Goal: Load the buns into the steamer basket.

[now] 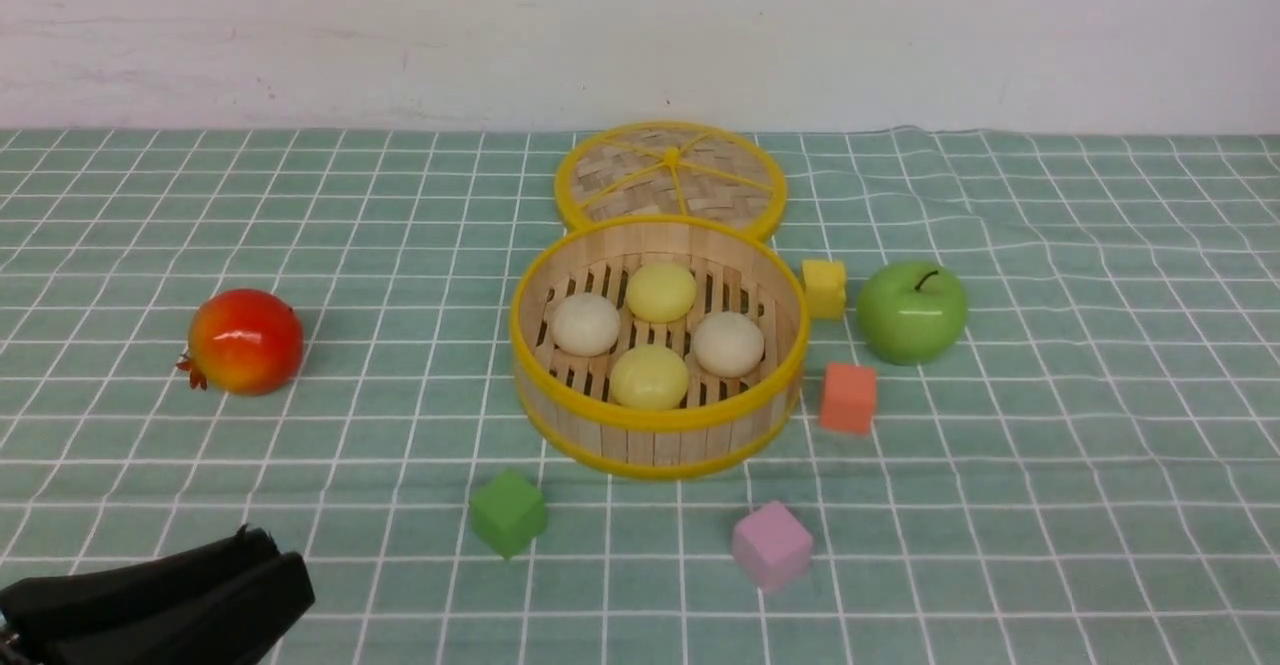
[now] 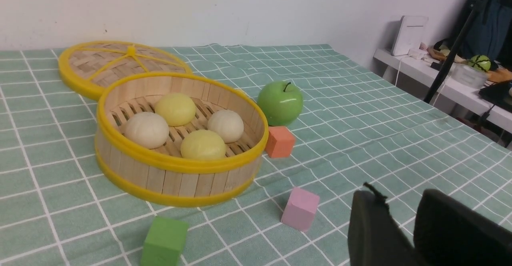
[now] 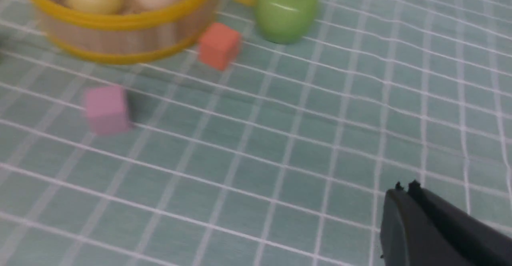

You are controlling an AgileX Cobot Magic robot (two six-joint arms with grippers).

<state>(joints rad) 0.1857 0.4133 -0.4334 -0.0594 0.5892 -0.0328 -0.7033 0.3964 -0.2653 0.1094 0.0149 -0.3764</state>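
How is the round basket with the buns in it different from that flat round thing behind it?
The steamer basket has a tall upright slat wall and holds four buns; the lid is a flat woven disc with yellow spokes, holding nothing. The basket sits nearer the robot, the lid behind it. Both are round bamboo with yellow rims.

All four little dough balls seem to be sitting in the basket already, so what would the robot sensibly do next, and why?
Probably nothing more than draw both arms back and stop. All four buns lie on the slatted floor of the steamer basket, and none is left on the cloth. The left gripper hangs empty, jaws slightly apart, off to the left; the right gripper is shut on nothing.
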